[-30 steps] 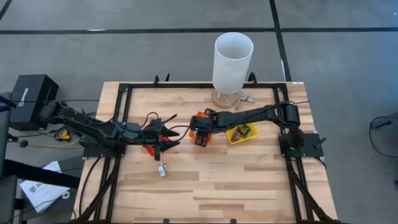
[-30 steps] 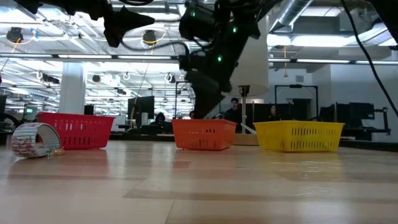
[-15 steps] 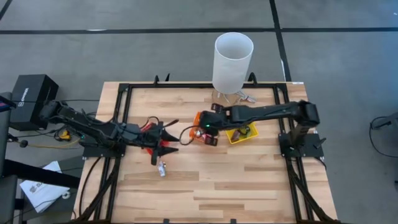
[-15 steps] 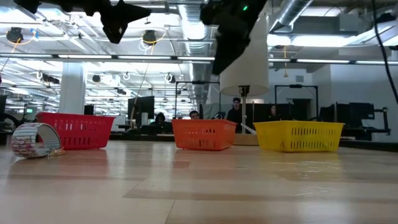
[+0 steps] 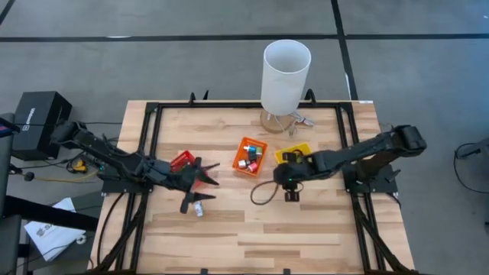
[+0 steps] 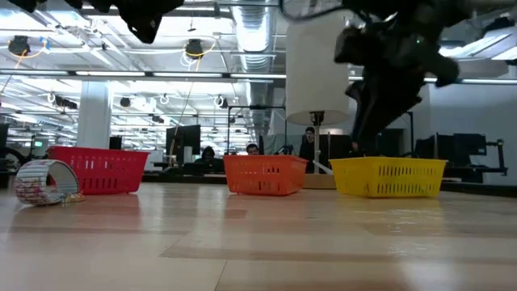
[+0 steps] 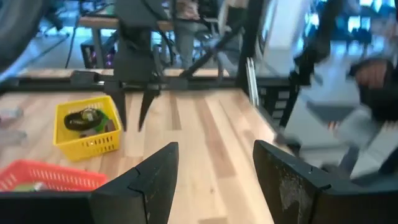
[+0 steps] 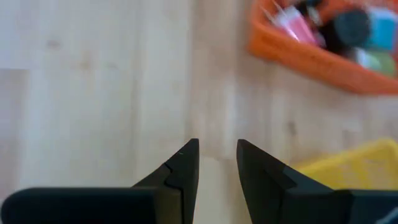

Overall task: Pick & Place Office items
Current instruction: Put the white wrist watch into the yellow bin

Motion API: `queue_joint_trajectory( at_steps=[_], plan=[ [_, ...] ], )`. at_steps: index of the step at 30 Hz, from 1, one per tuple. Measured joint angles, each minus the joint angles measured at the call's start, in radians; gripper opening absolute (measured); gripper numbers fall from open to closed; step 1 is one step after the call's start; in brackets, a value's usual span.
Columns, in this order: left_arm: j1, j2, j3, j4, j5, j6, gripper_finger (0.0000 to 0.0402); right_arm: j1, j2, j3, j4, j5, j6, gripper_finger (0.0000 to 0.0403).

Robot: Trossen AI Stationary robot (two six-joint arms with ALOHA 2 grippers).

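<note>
Small coloured office items lie in the orange bin; they also show in the right wrist view. Dark items lie in the yellow bin. A patterned tape roll stands on its rim on the wood, near the red bin. My right gripper hangs above bare table just near of the yellow bin, pointing steeply down, open by a narrow gap with nothing between its fingers. My left gripper hovers beside the red bin, open and empty.
A tall white cylinder stands at the table's far edge behind the bins. A black frame runs round the tabletop. The near half of the wooden table is bare boards. People sit in the room beyond.
My right gripper has swung fast from above the orange bin toward the table's right and near side, and now hangs near of the yellow bin. The orange bin's contents are uncovered. My left gripper has drifted a little toward the near edge and rolled.
</note>
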Motion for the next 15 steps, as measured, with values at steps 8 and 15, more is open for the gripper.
queue_joint_trajectory(
  at_steps=[8,15],
  plan=[
    [-0.04,0.132,0.001,-0.093,0.0,0.282,0.0204,-0.002,-0.137,-0.021,0.197,-0.029,-0.017,0.01],
    [-0.048,0.195,0.0,-0.159,-0.038,0.361,0.0204,-0.001,-0.147,-0.021,0.254,-0.031,0.012,0.01]
  ],
)
